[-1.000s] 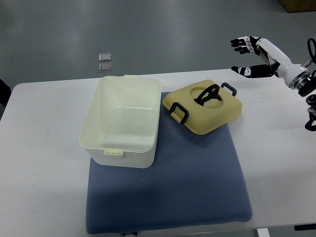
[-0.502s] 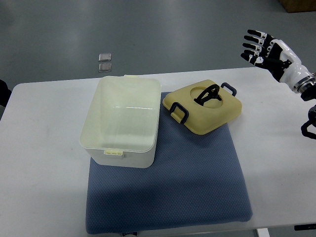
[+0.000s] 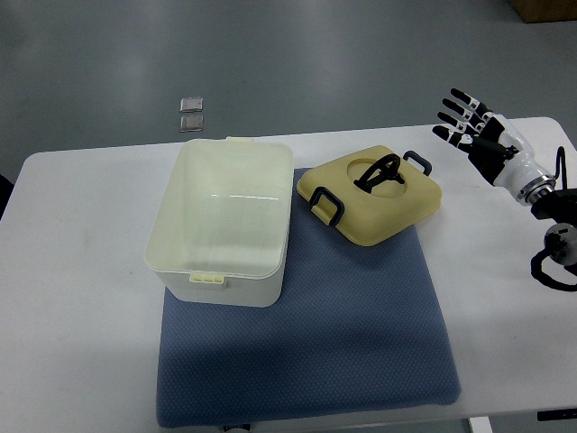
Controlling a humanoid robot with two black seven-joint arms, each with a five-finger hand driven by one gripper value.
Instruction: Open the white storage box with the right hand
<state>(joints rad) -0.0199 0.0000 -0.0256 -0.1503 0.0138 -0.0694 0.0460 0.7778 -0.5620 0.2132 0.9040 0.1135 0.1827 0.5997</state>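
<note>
The white storage box [image 3: 225,221] stands open and empty on the left part of a blue mat [image 3: 306,334]. Its yellow lid [image 3: 371,192], with a black handle and dark side clips, lies to the right of the box, partly on the mat. My right hand [image 3: 469,126] is at the right edge, over the table beyond the lid. Its fingers are spread and it holds nothing. It does not touch the lid.
The white table [image 3: 81,316] carries the mat and box. Two small square plates [image 3: 191,113] lie on the grey floor beyond the table's far edge.
My right hand has turned from a side-on pose to flat with fingers spread, and has shifted slightly sideways. The box and lid have not moved.
</note>
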